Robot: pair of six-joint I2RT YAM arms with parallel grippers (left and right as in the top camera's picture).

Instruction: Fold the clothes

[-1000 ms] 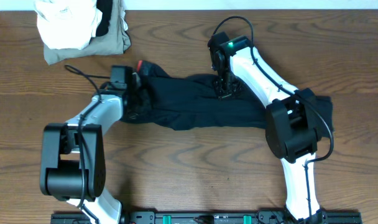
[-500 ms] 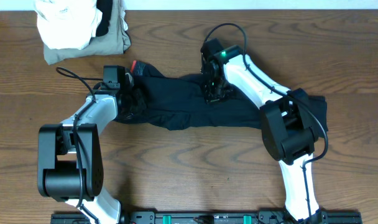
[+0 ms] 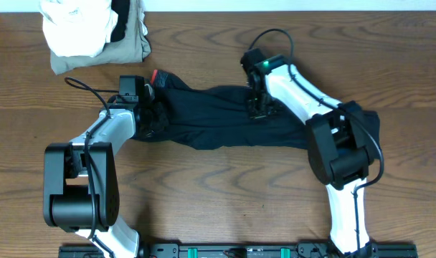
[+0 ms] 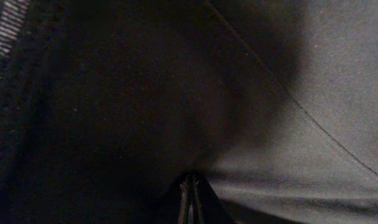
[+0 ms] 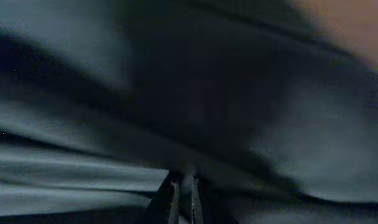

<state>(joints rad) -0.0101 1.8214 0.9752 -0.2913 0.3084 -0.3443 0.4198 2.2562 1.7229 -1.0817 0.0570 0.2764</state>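
Barely begun: left gripper (image 4: 189, 198) and right gripper (image 5: 183, 190) both pinched tight on the clothes (image 3: 211, 123), which lie stretched full length across the table (image 3: 225, 193) with no fold made yet, all folding to do; pile (image 3: 96, 32) sits beyond, far left.

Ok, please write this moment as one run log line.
black trousers: lying long, unfolded | left end effector: shut on them near waistband | right end effector: shut on them mid-length
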